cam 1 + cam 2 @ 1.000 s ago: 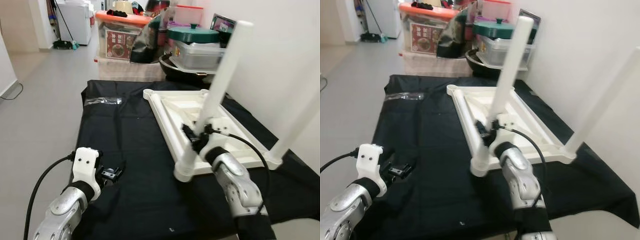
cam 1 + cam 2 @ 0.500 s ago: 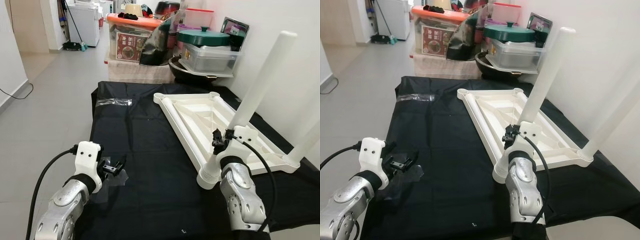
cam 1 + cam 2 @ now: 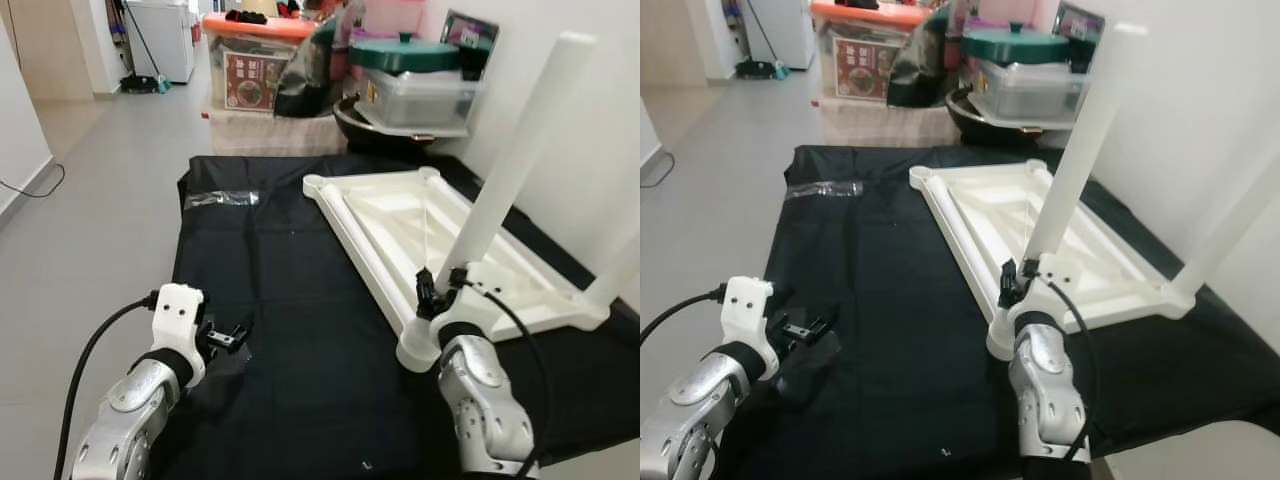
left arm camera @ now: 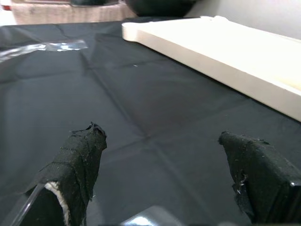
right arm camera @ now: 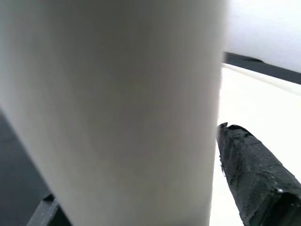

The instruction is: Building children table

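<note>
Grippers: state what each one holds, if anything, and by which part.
The right gripper is open around the white table leg near its base. The left gripper is open over the black cloth, holding nothing.

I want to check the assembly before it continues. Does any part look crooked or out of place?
Yes. The near white leg, at the right end effector, leans away from upright in its corner socket of the upside-down tabletop. A piece of clear plastic wrap lies loose on the black cloth.

Table top [image 3: 400, 215]: we see white plastic, smooth, faintly glossy.
Leg [image 3: 515, 160]: the same plastic, we find.
Cloth [image 3: 270, 290]: black, matt, creased.
Fingertips [image 4: 82, 150]: rough black tape wrapping.
</note>
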Motion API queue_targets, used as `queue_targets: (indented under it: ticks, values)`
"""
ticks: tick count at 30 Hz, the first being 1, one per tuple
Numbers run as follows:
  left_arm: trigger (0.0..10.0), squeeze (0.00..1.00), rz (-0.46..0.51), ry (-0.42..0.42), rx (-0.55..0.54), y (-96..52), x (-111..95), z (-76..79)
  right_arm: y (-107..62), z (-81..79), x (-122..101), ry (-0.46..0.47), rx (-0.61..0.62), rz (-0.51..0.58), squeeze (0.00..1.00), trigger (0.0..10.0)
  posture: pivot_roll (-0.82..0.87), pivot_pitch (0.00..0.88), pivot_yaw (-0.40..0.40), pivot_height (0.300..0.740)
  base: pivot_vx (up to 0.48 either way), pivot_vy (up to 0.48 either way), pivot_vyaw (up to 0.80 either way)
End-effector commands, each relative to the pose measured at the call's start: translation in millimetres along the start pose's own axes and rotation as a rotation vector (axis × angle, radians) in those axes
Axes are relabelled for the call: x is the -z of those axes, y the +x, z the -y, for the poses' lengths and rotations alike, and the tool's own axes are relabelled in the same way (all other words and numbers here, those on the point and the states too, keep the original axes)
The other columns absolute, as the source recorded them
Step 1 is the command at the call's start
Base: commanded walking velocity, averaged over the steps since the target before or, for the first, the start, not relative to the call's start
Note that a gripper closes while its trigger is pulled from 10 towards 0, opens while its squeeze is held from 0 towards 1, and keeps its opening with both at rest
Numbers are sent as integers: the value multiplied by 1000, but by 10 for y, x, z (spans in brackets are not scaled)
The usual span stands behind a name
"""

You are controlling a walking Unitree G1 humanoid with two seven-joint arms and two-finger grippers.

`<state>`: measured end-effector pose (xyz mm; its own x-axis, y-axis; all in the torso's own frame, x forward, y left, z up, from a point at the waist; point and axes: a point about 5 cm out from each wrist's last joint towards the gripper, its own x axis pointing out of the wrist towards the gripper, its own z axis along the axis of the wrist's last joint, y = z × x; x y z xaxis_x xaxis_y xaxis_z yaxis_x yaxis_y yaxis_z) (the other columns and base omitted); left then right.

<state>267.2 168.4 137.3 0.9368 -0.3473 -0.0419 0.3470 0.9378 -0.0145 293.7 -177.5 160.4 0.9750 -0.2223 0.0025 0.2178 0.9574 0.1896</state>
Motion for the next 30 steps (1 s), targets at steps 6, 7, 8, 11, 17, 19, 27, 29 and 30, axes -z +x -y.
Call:
queue_targets:
  ticks: [6,7,8,11,17,19,27,29,30]
  values:
    - [10000,0,-8,17,15,14,14,-3,-15,113,-417,-20,-91,142,1000,10000,26,0,-72,740,0,0,0]
    - [10000,0,-7,17,17,21,16,-3,-7,102,-539,-17,-164,168,1000,10000,24,0,-73,740,0,0,0]
    - [10000,0,-7,17,17,21,16,-3,-7,102,-539,-17,-164,168,1000,10000,24,0,-73,740,0,0,0]
    - [10000,0,-6,17,18,27,17,2,-5,78,-584,-7,-215,173,1000,10000,24,0,-73,740,0,0,0]
    - [10000,0,-2,13,32,50,17,36,64,75,-631,-83,-490,78,1000,10000,19,0,-71,740,0,0,0]
    - [10000,0,-2,15,34,56,15,36,177,179,-633,-152,-615,23,0,10000,20,0,-77,740,0,0,0]
    - [10000,0,3,15,37,71,15,47,398,418,-630,-264,-787,-87,0,10000,26,0,-87,740,0,0,0]
    - [10000,0,4,15,36,72,17,47,502,499,-639,-285,-830,-116,0,10000,33,0,-96,740,0,0,0]
    - [10000,0,4,15,36,72,17,47,502,499,-639,-285,-830,-116,0,10000,33,0,-96,740,0,0,0]
